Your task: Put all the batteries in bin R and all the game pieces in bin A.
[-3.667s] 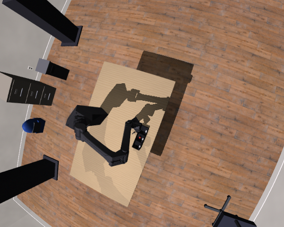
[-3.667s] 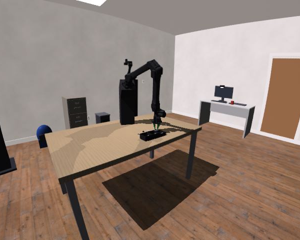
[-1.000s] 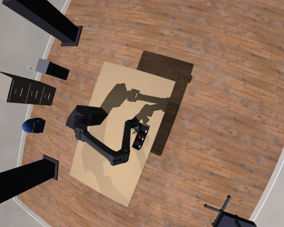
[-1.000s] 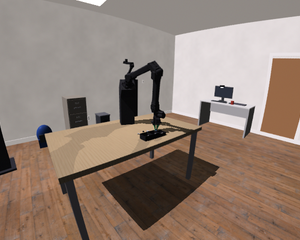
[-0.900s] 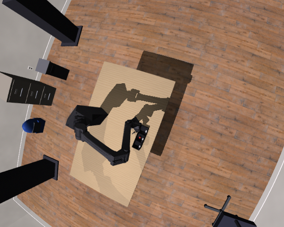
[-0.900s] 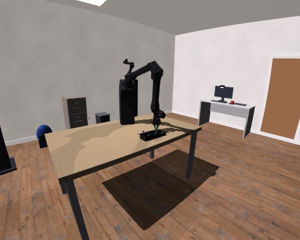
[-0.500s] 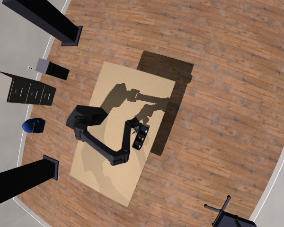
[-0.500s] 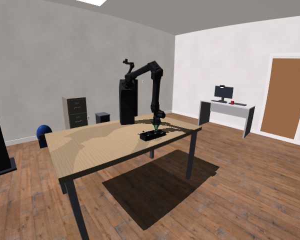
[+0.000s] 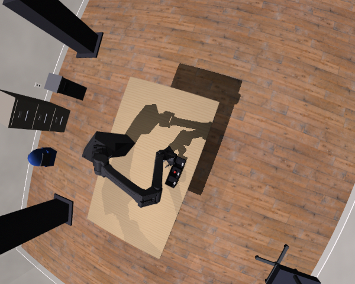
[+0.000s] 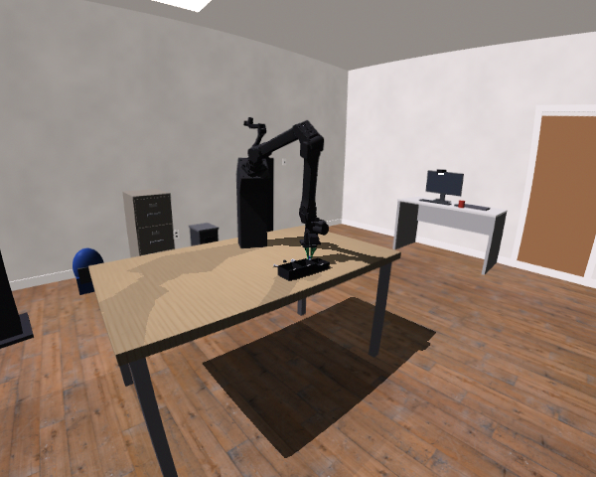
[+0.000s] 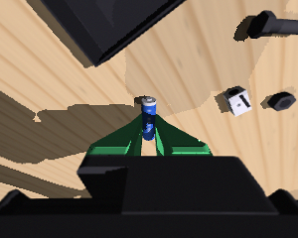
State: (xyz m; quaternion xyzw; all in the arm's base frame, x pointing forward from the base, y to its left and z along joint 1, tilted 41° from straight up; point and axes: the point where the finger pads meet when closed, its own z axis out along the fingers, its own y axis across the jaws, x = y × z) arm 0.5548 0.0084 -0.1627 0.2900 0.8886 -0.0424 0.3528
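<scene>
Okay, quick rundown of what I'm seeing:

- The fingers [image 10: 309, 253] are clenched on a blue battery [image 11: 148, 118], one green tip on each side of it. So that's a grasp, not a release.
- The battery's silvery cap pokes out past the tips in the wrist view. Can't tell whether its bottom touches the counter [image 9: 141, 223] [image 10: 201, 302] [image 11: 189, 79]. Either way, it's outside the bins.
- Black bins [image 9: 175, 171] [image 10: 303, 268] [image 11: 109, 22] sit in a row near the fingers; in the wrist view a corner of them shows ahead and to the left, apart from the tips.
- Small white marks show on the bins from above, plus a red bit in the middle one, but they're too tiny to read, so no clue which is R or A.
- Off to the right of the fingers there's a white die [image 11: 237, 102] with dark markings, lying on the counter, so that game piece is still unbinned.
- Just beside the die, further right of the fingers, is a black nut [image 11: 281, 101].
- Ahead and well right of the fingers, a black bolt [image 11: 278, 26] lies on its side, partly cut off by the view's edge.
- The arm [image 9: 157, 171] [image 10: 309, 179] bends over the counter and points down, fingers lowest.
</scene>
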